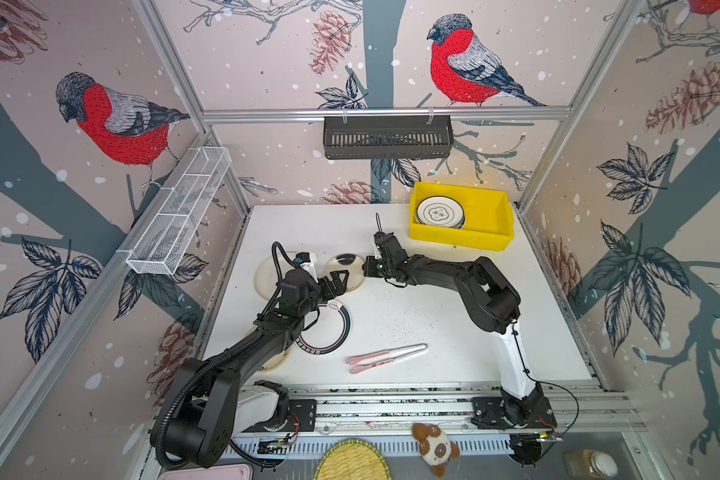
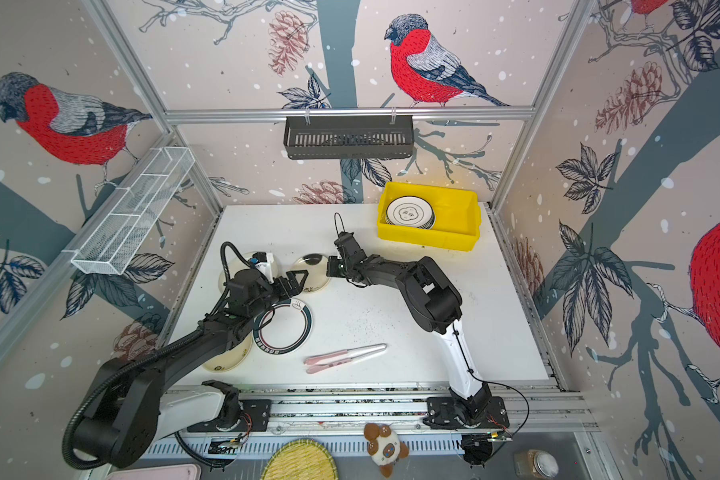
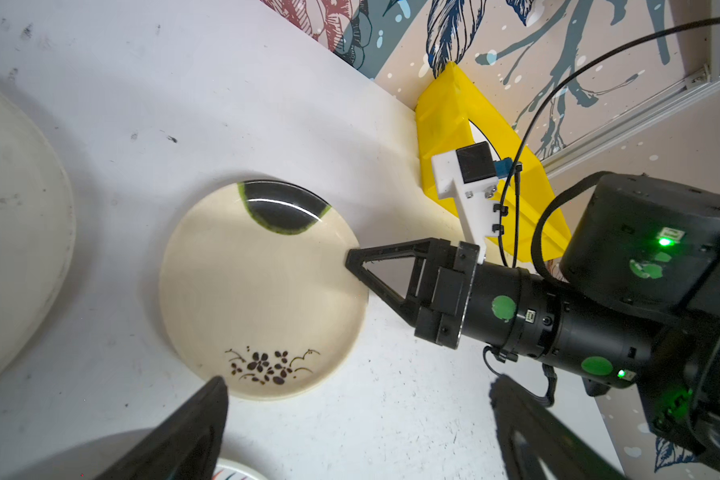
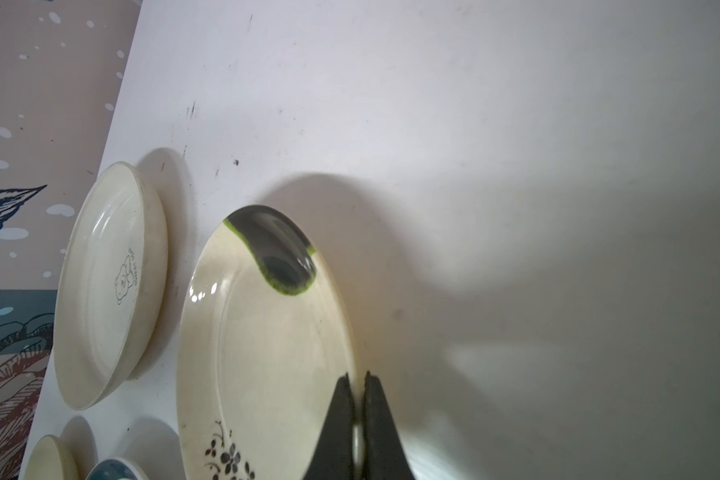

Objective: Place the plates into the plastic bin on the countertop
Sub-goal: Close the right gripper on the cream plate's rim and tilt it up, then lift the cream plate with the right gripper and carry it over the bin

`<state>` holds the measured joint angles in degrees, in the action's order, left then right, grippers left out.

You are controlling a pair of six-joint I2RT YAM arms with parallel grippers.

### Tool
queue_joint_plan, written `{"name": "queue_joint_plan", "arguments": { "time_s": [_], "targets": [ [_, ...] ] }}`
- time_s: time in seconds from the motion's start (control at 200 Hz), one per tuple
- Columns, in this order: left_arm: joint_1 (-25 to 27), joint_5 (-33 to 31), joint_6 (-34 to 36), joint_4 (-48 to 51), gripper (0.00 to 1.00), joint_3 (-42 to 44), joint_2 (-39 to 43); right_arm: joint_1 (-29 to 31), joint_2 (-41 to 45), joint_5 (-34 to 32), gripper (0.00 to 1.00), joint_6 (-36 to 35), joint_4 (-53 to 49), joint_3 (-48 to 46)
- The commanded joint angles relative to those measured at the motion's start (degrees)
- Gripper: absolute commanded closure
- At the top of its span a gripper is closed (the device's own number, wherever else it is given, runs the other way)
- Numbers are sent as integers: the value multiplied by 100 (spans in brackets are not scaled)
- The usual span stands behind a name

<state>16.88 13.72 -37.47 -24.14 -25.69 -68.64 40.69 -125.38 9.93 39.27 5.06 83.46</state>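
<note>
The right hand [image 4: 358, 380] is pinched together on the rim of the flowered plate [image 4: 267, 353], which is cream with a black, green-edged patch and lies mid-table. The left hand [image 1: 334, 283] stands at the same plate's flowered edge, fingers [image 3: 200, 419] spread wide, holding nothing. Just beside it, the bear plate [image 4: 109, 286] carries a small bear outline and lettering that seems to begin "SWEET"; the rest is too small. The ringed plate [image 1: 327, 328] has rim lettering I cannot read. The plastic bin [image 1: 460, 243] sits at the far right corner of the table [image 1: 412, 316], with a stack of plates [image 1: 439, 212] in its left half. Open table lies between the bin and the held plate.
</note>
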Motion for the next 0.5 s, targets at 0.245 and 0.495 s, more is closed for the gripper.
{"name": "queue_joint_plan", "arguments": {
  "time_s": [0.245, 0.495],
  "targets": [
    [-1, 183, -9, -343, 2, -84, -97, -376, 926, -163, 100, 171, 500, -723],
    [-9, 250, 10, -319, 2, -173, -176, -848, 1863, -248, 100, 67, 529, -1165]
  ]
}}
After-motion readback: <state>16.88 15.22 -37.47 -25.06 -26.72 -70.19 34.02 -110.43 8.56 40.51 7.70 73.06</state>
